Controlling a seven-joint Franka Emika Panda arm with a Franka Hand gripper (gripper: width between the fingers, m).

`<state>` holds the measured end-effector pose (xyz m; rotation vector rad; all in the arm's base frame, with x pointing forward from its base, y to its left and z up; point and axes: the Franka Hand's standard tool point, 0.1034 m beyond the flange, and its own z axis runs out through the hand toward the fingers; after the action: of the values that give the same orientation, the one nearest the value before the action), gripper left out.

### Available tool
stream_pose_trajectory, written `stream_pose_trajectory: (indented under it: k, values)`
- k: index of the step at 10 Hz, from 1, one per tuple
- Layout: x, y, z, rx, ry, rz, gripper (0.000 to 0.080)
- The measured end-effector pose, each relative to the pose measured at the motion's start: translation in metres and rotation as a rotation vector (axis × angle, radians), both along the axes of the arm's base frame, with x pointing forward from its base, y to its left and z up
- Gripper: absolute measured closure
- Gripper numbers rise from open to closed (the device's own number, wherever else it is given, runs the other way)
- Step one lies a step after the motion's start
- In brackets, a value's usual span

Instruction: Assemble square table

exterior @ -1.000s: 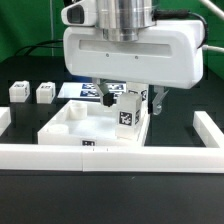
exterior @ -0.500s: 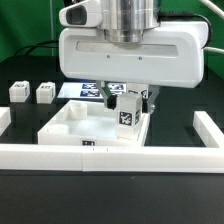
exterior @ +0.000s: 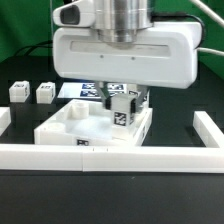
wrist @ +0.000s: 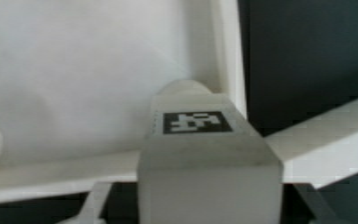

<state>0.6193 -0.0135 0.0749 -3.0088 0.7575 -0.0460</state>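
Black tabletop [exterior: 30, 200] fills my exterior view. All places below are taken from the square top.

Low white border wall [exterior: 120, 157] runs along the near side of the square top, just in front of it. Short returns of the wall turn back at both ends.

Square top [exterior: 62, 128] lies flat on the tabletop, open side up, raised rim all round. A small black-and-white tag [exterior: 84, 143] sits on its front edge, facing the wall. On the wrist view I get the inner floor and one rim corner of the square top [wrist: 69, 80].

Marker board [exterior: 78, 90] lies flat behind the square top, partly hidden by the arm's wide white body.

Pincer [exterior: 125, 108] hangs straight down over the square top's corner on the exterior view's right. It straddles a leg, one finger on each side, jaws partway in. The pads press on the leg.

Leg [exterior: 124, 114] stands upright inside that corner of the square top, tag facing me. On the wrist view the leg [wrist: 197, 122] sits tight in the angle of the rim.

Loose leg [exterior: 17, 91] and second loose leg [exterior: 44, 92] sit side by side on the tabletop. They are behind the square top toward the exterior view's left, well apart from it.
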Motion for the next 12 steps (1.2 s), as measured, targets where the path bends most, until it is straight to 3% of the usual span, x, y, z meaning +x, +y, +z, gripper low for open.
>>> stream_pose_trajectory:
  k: [2,5,12]
  values:
    - [-0.009,-0.012,0.000,-0.005,-0.033,-0.166,0.0509]
    - [-0.010,0.001,-0.001,0.047,-0.041,-0.447,0.0508]
    - [-0.008,0.002,-0.001,0.059,-0.055,-0.470,0.0508]
